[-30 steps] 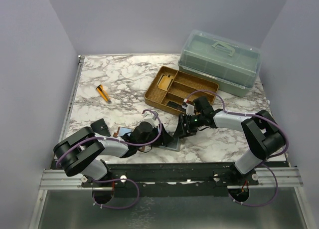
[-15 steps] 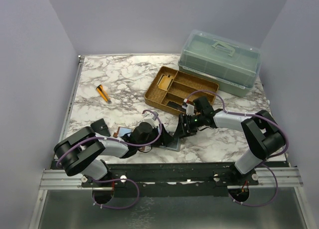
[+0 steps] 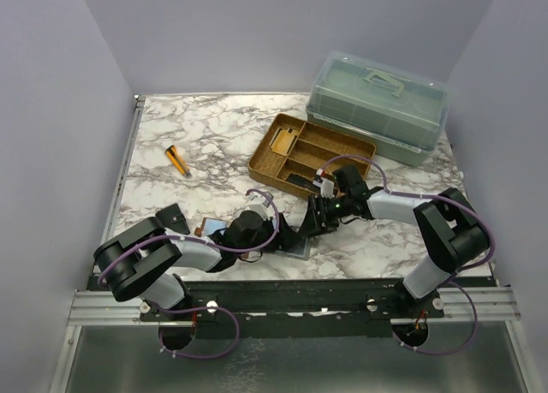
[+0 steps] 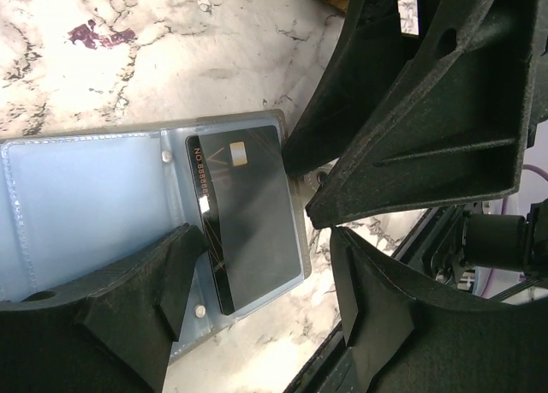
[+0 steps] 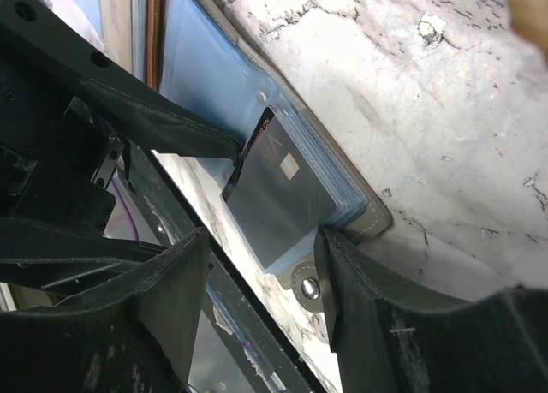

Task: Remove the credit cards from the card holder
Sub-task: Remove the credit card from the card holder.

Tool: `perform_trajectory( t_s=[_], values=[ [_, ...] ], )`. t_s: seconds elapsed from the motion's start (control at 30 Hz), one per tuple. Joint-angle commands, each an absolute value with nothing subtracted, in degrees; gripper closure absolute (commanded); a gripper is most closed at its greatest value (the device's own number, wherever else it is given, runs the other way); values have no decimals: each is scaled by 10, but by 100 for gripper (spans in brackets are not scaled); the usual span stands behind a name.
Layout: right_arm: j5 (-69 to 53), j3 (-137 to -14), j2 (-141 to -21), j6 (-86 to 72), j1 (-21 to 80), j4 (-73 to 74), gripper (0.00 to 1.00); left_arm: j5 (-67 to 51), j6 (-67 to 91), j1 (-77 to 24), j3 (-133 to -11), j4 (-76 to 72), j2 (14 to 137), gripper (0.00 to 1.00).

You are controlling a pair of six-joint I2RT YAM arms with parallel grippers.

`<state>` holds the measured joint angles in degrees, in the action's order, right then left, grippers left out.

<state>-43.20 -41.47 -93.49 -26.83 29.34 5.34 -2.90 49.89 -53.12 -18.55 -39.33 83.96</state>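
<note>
The card holder (image 3: 205, 225) lies open on the counter (image 3: 214, 145) close to the front edge, reaching from the left to under both grippers' fingers, showing a blue panel and an orange-brown one. A small black case (image 3: 174, 215) sits near it, further left. The holder's right end is blue-grey, with a black card (image 4: 248, 230) in its clear sleeve. The left gripper (image 4: 267, 239) hangs over that card, fingers spread, pinching nothing. The right gripper (image 5: 261, 239) is spread too, its tips down at the holder's end edge, gripping nothing.
</note>
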Motion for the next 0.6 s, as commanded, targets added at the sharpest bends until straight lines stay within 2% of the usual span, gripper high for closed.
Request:
perform_trajectory(
  t_s=[0.0,0.33,0.57],
  values=[
    [-478,-418,-943,-288,294,5,42,-17,486,-542,-177,-356,872,29],
    [-484,-437,-956,-287,294,-18,45,-9,487,-549,-172,-356,872,29],
    [-484,-433,-930,-274,294,-36,48,-7,474,-549,-161,-356,845,24]
  ],
)
